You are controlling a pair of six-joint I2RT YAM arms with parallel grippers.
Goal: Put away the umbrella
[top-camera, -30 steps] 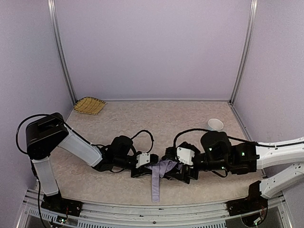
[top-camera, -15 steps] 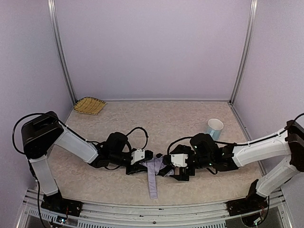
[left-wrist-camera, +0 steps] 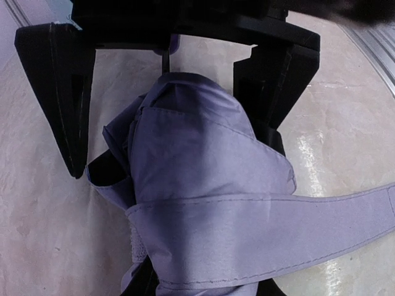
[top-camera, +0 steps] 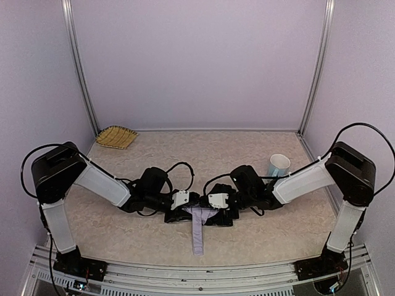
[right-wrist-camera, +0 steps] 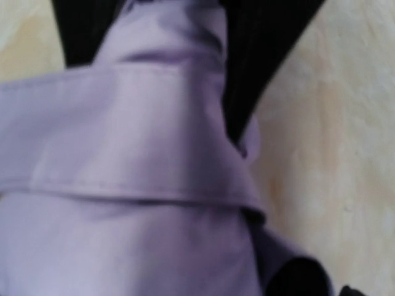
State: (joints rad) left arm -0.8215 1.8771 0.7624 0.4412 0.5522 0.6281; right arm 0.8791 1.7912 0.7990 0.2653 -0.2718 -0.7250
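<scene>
The umbrella (top-camera: 201, 213) is a folded lavender bundle lying on the table between my two grippers. Its strap (top-camera: 197, 237) trails toward the front edge. My left gripper (top-camera: 187, 214) comes from the left and is shut on the bundle. In the left wrist view the umbrella (left-wrist-camera: 197, 185) hides those jaws and the strap (left-wrist-camera: 345, 209) runs off to the right. My right gripper (top-camera: 213, 215) faces it from the right. Its black fingers (left-wrist-camera: 62, 92) stand wide open on either side of the bundle's far end. Blurred umbrella fabric (right-wrist-camera: 123, 154) fills the right wrist view.
A light-blue cup (top-camera: 278, 165) stands upright behind my right forearm, at the right. A woven straw tray (top-camera: 116, 136) lies in the back left corner. Lilac walls close in three sides, and a metal rail (top-camera: 197, 271) runs along the front edge.
My right arm has dropped low and reached left, and its jaws have spread wider around the umbrella. The bundle has shifted slightly left and back. The cup now shows in full.
</scene>
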